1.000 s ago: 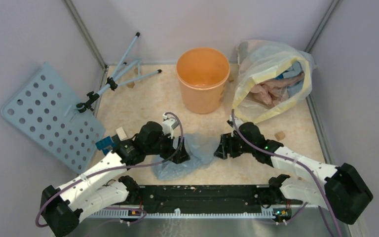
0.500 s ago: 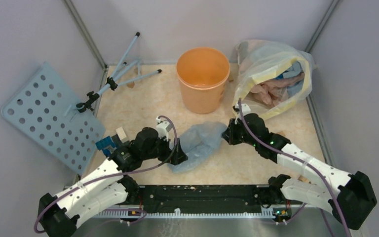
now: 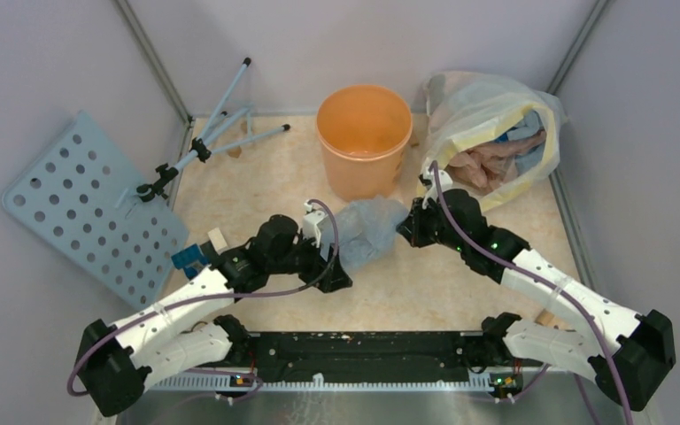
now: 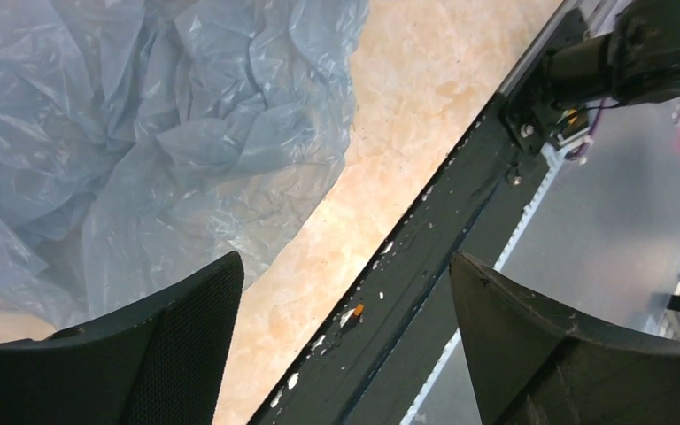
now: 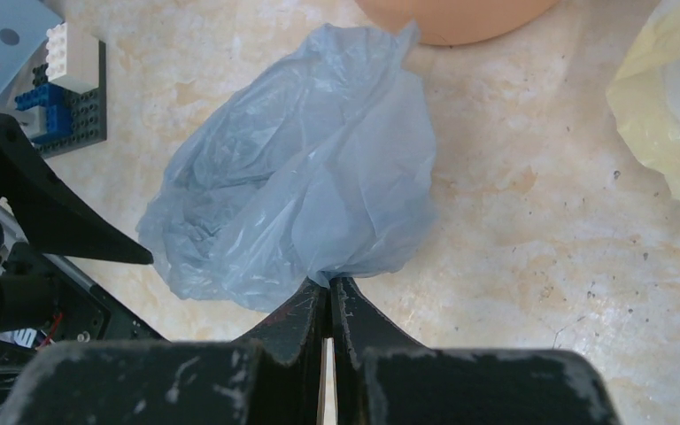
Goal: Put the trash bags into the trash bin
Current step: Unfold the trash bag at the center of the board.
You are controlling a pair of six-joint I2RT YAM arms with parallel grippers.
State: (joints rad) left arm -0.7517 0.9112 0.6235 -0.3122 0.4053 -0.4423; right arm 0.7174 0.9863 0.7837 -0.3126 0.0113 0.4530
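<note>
Beige stone-look tabletop (image 3: pixel 460 292). Grey bag (image 3: pixel 365 228) bunched at centre, just 6 o'clock of orange bin (image 3: pixel 364 142). Right gripper (image 3: pixel 405 232) pinched on bag's edge; left gripper (image 3: pixel 335 266) jaws apart, empty. Advice: lift high, clear rim before release.

The left arm (image 3: pixel 173 305) and right arm (image 3: pixel 549 279) stretch forward with bent elbows, wrists angled toward each other. The left gripper (image 3: pixel 335 273) points slantwise to the right, fingers spread wide. The right gripper (image 3: pixel 405 232) is clamped tight, pinching a bag (image 3: pixel 367 226).

One trash bag (image 3: pixel 367 228); one trash bin (image 3: pixel 363 181); one clear bag (image 3: pixel 465 106); one tripod (image 3: pixel 200 149).
</note>
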